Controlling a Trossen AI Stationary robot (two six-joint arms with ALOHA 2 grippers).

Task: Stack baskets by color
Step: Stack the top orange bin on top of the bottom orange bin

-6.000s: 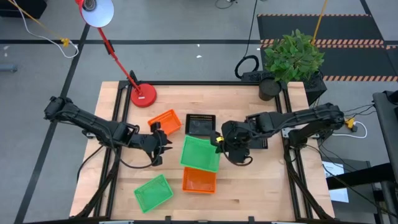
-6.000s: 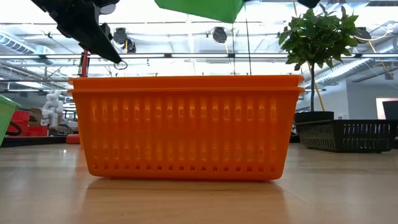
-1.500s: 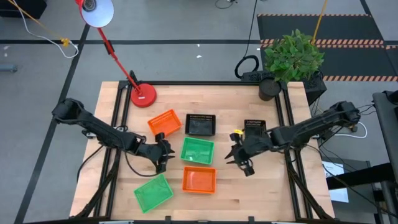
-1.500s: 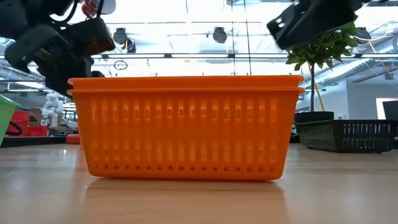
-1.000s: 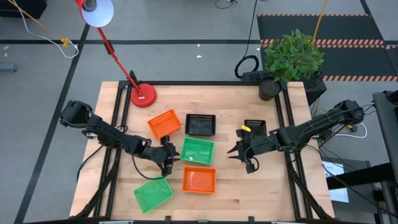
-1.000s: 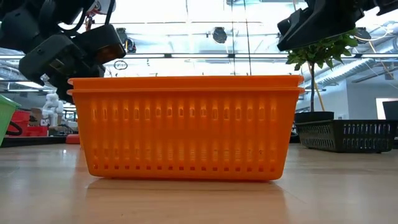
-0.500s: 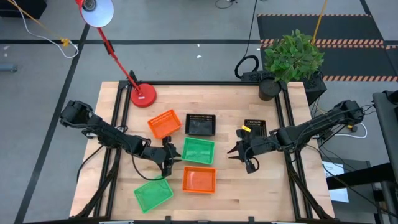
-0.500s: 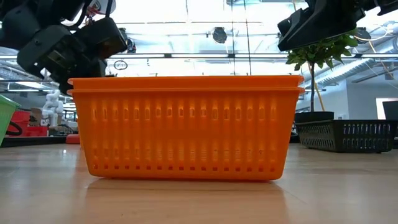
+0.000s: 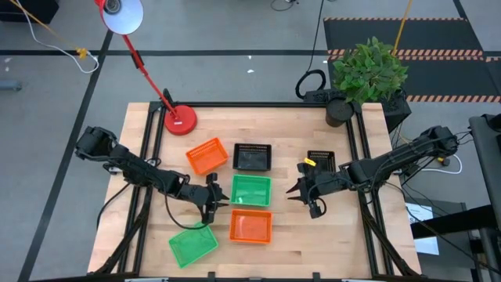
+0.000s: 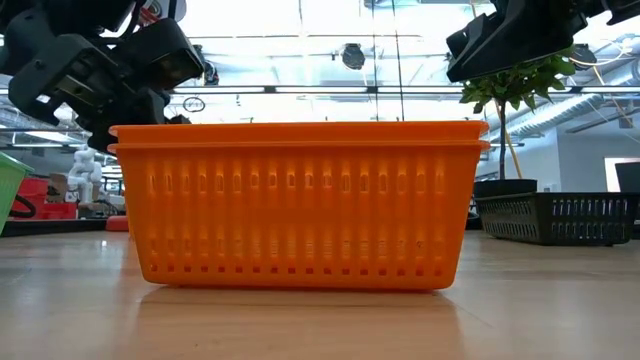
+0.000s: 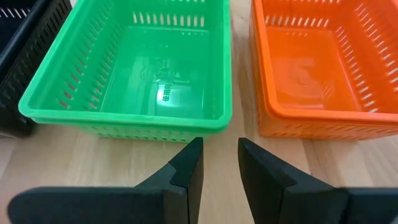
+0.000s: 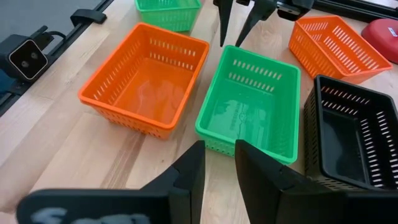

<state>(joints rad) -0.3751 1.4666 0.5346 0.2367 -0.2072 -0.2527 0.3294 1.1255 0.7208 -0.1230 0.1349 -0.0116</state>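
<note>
High view: left tool nudged closer to green basket.

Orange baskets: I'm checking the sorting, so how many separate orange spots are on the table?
2: an orange slotted plastic basket near the red lamp base, and another at the front, its doubled rim suggesting two nested. More may be hidden inside stacks.

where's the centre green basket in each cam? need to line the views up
High view: green basket, mid-table, between both grippers.
Low view: not in it; the orange basket fills the frame.
Left wrist view: beyond the fingers.
Right wrist view: centre.
Shared landmark: the orange basket beside it.
</note>
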